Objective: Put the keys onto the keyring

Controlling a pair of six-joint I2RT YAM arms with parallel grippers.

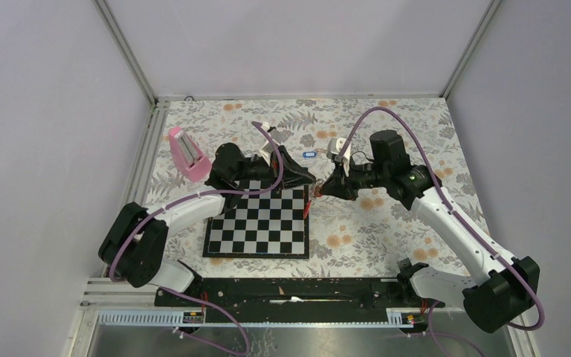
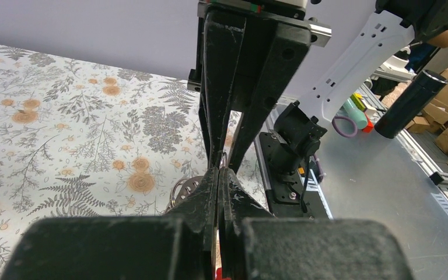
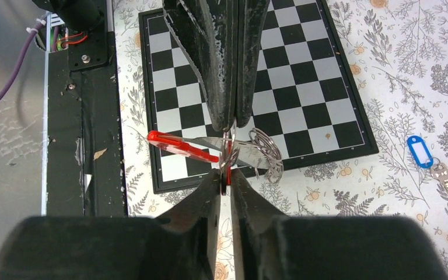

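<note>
There are two hands, and they meet tip to tip well above the tabletop (image 1: 372, 232). The left hand (image 3: 231, 119) is pinched tight with no gap showing. Its tips press on the top of the red key (image 3: 181, 146), though the exact spot is hard to see. The right hand (image 3: 227, 175) is almost closed, with only a thin slit between its fingers. A thin red and white bit of the keyring (image 3: 266, 153) sits in that slit.

There are two keys. The red key hangs between the two hands, and its red tag sticks out to one side over the edge of the board (image 3: 303, 70). The blue key (image 3: 421, 153) is in neither hand. It lies flat on the tabletop, a little way past the tips and apart from them.

There is one keyring. Its wire loops show right beside the tips of both hands, touching the red key.

There is one board, flat under the left hand. One pink block (image 1: 186, 155) stands behind the left hand, well apart from its tips.
</note>
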